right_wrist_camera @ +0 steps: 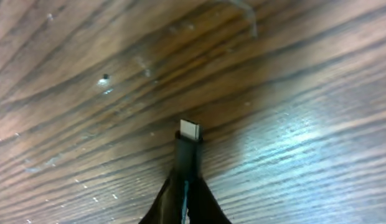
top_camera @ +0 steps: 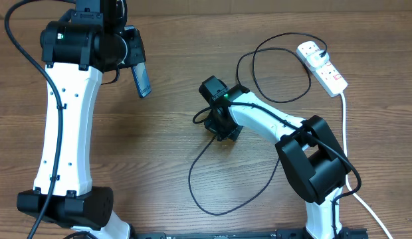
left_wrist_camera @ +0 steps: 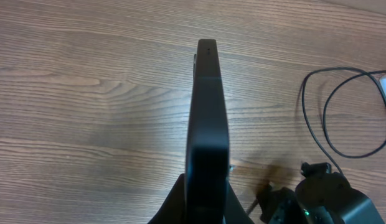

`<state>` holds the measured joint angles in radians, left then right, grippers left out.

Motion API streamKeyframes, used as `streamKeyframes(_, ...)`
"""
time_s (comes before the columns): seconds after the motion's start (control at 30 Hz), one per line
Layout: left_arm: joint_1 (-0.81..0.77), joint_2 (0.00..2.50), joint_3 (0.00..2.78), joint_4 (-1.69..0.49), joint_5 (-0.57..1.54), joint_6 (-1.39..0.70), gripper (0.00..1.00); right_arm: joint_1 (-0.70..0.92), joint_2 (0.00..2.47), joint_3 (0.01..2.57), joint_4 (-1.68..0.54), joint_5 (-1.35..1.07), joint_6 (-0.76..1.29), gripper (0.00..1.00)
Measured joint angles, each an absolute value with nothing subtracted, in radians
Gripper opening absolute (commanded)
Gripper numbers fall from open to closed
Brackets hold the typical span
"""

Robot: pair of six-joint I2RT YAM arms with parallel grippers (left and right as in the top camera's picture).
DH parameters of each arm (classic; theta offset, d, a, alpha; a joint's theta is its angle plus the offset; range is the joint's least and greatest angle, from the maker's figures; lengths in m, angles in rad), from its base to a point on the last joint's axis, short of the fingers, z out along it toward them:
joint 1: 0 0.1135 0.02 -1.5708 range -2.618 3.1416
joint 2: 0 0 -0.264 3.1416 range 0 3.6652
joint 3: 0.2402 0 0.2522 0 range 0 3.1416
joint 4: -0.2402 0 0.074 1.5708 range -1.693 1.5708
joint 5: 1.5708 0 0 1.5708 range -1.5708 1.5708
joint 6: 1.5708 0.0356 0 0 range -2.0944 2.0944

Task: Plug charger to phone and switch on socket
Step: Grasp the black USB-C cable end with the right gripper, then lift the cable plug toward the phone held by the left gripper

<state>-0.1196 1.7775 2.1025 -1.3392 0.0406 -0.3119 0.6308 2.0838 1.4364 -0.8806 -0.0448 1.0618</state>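
My left gripper (top_camera: pixel 135 61) is shut on the phone (top_camera: pixel 141 78) and holds it off the table at the upper left. In the left wrist view the phone (left_wrist_camera: pixel 207 118) shows edge-on, dark, clamped between the fingers of the left gripper (left_wrist_camera: pixel 205 202). My right gripper (top_camera: pixel 218 126) is at mid-table, shut on the charger near its tip. In the right wrist view the small metal connector (right_wrist_camera: pixel 190 130) sticks out beyond the closed right gripper (right_wrist_camera: pixel 185 196), just above the wood. The charger's thin black cable (top_camera: pixel 199 192) loops over the table and runs up to the white socket (top_camera: pixel 322 66) at the far right.
A thick white cord (top_camera: pixel 344 126) drops from the socket along the right edge toward the front. A cable loop (top_camera: pixel 279 66) lies between my right arm and the socket. The right arm's base (top_camera: pixel 282 233) stands at the front right, the left arm's base (top_camera: pixel 66 206) at the front left.
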Motion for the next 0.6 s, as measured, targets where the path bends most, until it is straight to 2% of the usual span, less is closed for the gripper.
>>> streamKeyframes(0.37,-0.118,1.777,2.103,-1.285,0.297,-0.307,0.04,0.612,2.083,1.486,-0.869,-0.113,0.856,0.04)
streamKeyframes(0.6,-0.045,1.777,2.103,-1.189,0.588,-0.307,0.04,0.59,1.833,1.493,-0.878,-0.195,0.665,0.04)
